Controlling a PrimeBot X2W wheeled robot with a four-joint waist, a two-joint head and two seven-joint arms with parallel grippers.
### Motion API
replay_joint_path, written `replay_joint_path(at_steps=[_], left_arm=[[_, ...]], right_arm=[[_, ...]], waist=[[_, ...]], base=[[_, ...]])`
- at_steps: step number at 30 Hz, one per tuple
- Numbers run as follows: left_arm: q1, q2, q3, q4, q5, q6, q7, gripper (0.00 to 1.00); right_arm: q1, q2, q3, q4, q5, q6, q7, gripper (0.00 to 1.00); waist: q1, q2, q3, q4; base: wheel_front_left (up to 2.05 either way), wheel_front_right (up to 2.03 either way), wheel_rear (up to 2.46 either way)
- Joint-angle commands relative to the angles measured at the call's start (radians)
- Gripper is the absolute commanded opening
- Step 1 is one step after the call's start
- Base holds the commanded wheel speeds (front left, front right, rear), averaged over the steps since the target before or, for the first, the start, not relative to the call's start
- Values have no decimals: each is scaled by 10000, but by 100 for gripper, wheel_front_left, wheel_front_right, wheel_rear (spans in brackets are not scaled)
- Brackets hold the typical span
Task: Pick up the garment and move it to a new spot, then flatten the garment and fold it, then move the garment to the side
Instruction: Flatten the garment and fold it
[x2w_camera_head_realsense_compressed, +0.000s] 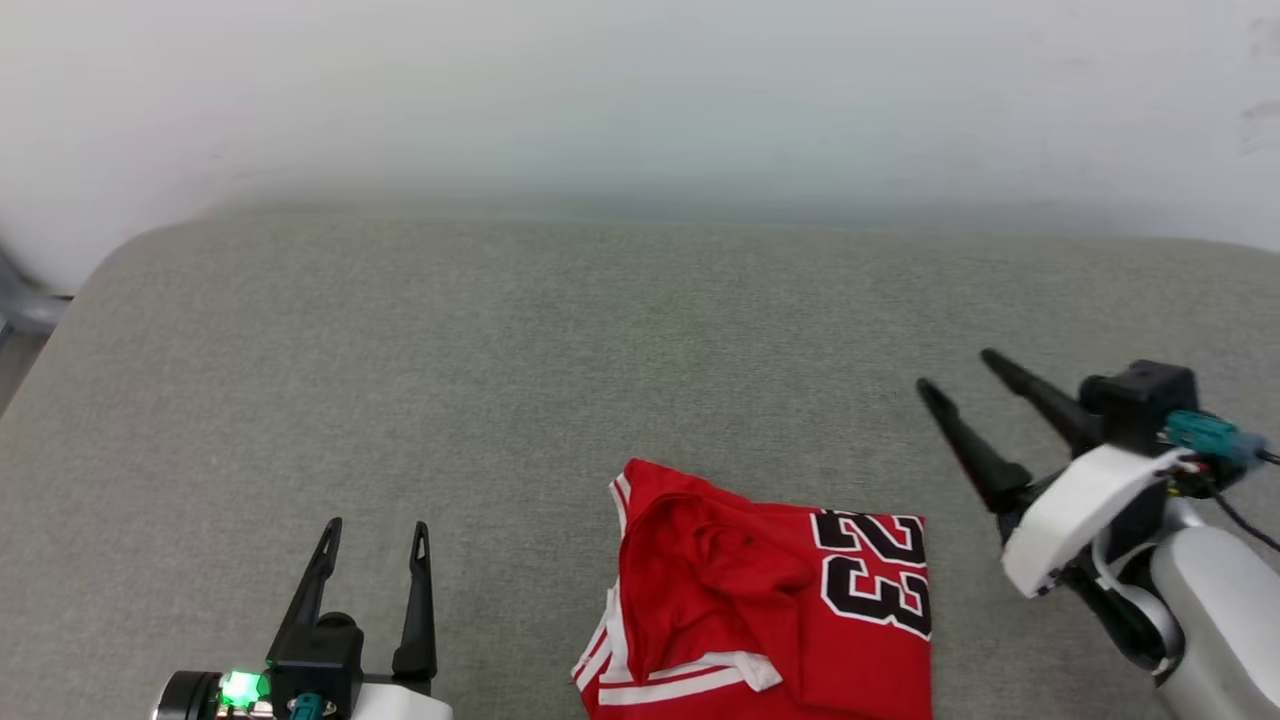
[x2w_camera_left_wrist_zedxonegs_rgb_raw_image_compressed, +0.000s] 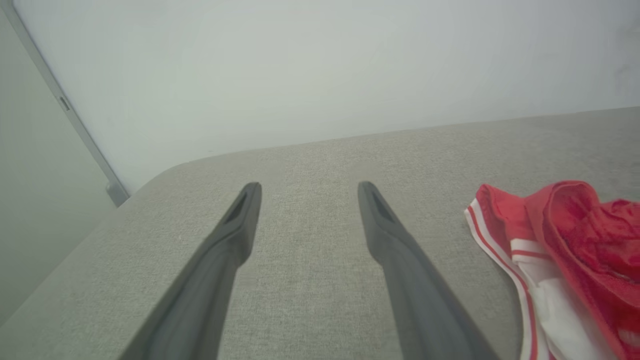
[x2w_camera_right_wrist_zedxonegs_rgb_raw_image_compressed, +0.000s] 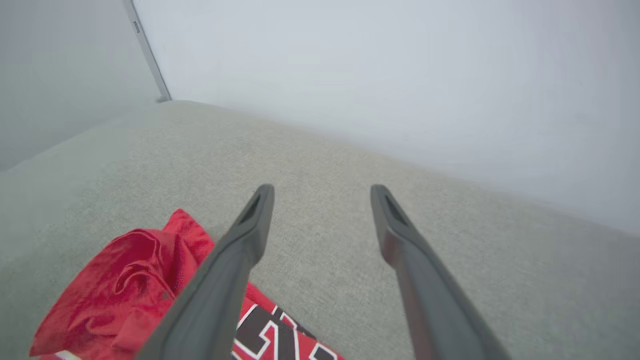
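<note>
Head view: we are recording the garment (x2w_camera_head_realsense_compressed: 760, 600) lying on the grey fabric-covered counter (x2w_camera_head_realsense_compressed: 500, 330), on the side nearest the robot, its lower part running off the bottom of the frame. It is lying loosely folded. Red cloth is bunching on its left half, red-and-white striped trim (x2w_camera_head_realsense_compressed: 610, 640) is showing along its left edge and near its bottom, and a black number 23 (x2w_camera_head_realsense_compressed: 875, 570) outlined in white is lying sideways on its right half. Beyond the garment the counter is extending to a pale wall (x2w_camera_head_realsense_compressed: 640, 90).

We are finding the left end effector (x2w_camera_head_realsense_compressed: 378, 525) well to the left of the garment, its fingers standing apart, pointing away from the robot and gripping nothing. A green light (x2w_camera_head_realsense_compressed: 240, 688) is glowing on the wrist behind it. The right end effector (x2w_camera_head_realsense_compressed: 955, 368) is hanging near the garment, to the right of and beyond its far right corner, with its fingers spread wide and angling up and to the left, empty and apart from the cloth.

Left wrist view: the left end effector (x2w_camera_left_wrist_zedxonegs_rgb_raw_image_compressed: 308, 185) is holding its fingers open over the counter, with the garment (x2w_camera_left_wrist_zedxonegs_rgb_raw_image_compressed: 575, 240) lying off to their right. Right wrist view: the right end effector (x2w_camera_right_wrist_zedxonegs_rgb_raw_image_compressed: 323, 186) is likewise parted. The garment (x2w_camera_right_wrist_zedxonegs_rgb_raw_image_compressed: 125, 285) is lying below and left of it, one finger passing in front of the cloth.
</note>
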Motion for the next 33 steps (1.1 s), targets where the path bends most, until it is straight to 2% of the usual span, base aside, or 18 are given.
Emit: replay_joint_path(at_steps=[1, 7, 13, 23, 33], left_arm=[[85, 83, 58, -36, -42, -15, -23, 100], [161, 120, 42, -83, 9, 45, -23, 100], [206, 166, 19, -192, 0, 84, -23, 100], [372, 225, 14, -413, -78, 81, -23, 100], [544, 245, -20, -425, -82, 90, -23, 100]], right_arm=[[252, 163, -394, -34, -349, -10, -234, 100], [1533, 1114, -2775, -560, -2496, -10, -1455, 100], [2909, 2180, -4195, -1694, -3800, -10, -1944, 100], [4881, 3589, -5261, -2994, -4625, -10, -2088, 100], [5725, 3965, -5368, -3450, -4838, -10, -2092, 100]], waist=[[1, -1, -110, -175], [1, -1, -273, -431], [1, -1, -363, -517], [1, -1, -404, -425], [1, -1, -471, -362]], base=[[0, 0, 0], [0, 0, 0], [0, 0, 0], [0, 0, 0], [0, 0, 0]])
